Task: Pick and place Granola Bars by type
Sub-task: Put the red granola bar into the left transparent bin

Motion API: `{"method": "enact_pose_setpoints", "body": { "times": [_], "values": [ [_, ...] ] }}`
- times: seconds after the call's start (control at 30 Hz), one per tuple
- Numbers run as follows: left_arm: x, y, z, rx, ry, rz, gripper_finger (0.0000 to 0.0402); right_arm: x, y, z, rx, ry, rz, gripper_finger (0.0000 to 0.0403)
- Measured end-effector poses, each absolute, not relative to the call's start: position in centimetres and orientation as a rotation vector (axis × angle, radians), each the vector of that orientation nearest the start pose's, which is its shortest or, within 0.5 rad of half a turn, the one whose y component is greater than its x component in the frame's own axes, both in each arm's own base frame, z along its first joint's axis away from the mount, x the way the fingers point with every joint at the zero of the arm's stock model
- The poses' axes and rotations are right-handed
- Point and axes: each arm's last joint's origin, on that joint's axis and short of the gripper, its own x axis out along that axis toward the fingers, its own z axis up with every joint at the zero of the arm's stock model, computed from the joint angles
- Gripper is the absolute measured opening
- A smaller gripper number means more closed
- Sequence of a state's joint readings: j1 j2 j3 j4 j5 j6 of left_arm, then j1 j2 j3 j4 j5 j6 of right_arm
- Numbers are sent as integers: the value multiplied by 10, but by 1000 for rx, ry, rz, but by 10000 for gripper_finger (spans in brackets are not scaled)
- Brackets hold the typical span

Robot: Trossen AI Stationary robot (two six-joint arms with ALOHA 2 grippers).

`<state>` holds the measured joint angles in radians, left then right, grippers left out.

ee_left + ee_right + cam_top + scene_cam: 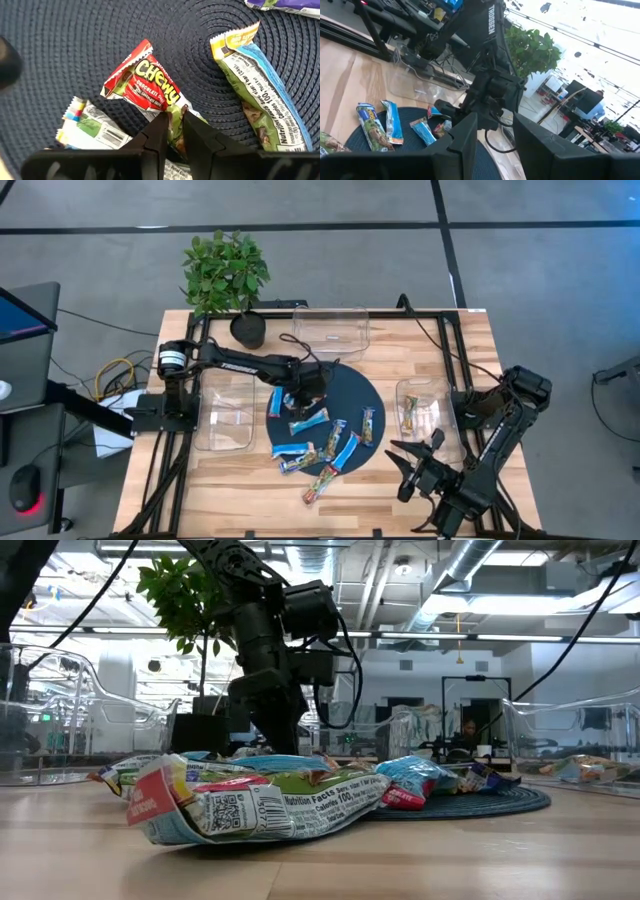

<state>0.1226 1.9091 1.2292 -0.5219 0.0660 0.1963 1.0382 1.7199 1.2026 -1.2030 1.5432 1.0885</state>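
Left gripper: left gripper (174, 131) is down over the round dark woven mat (375, 395) at mid-counter, its two dark fingers (155, 135) nearly together and pinching the end of a red-wrapped chewy granola bar (142, 85) that lies on the mat.
Right gripper: right gripper (418, 461) hovers off the mat near the counter's front right corner, fingers spread apart, holding nothing.
Granola bars: about nine glossy packets (330, 442), blue-and-white and multicoloured, lie scattered across the mat and onto the bare wood just in front of it; one multicoloured packet (250, 805) lies closest to the low camera, its barcode and nutrition panel facing out.
Beside the held bar: a blue-and-yellow packet (260, 95) lies label-down just next to it, apart from it; a white packet with coloured stripes (87, 125) lies at the other side.
Right bin: a clear plastic bin (445, 392) on the right holds at least one packet (411, 414).
Other bins: two more clear bins, left (222, 418) and back (333, 328).
Counter: light wooden counter (240, 485), a potted green plant (226, 272) at the back left.
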Motion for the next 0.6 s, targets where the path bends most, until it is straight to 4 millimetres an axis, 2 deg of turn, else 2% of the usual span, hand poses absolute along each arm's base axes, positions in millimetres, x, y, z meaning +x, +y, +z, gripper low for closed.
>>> {"method": "enact_pose_setpoints", "body": {
  "times": [0.6],
  "values": [
    [369, 43, 159, 84, 1199, -82, 48, 173, 237, 227, -602, 210, -507, 120]
  ]
}}
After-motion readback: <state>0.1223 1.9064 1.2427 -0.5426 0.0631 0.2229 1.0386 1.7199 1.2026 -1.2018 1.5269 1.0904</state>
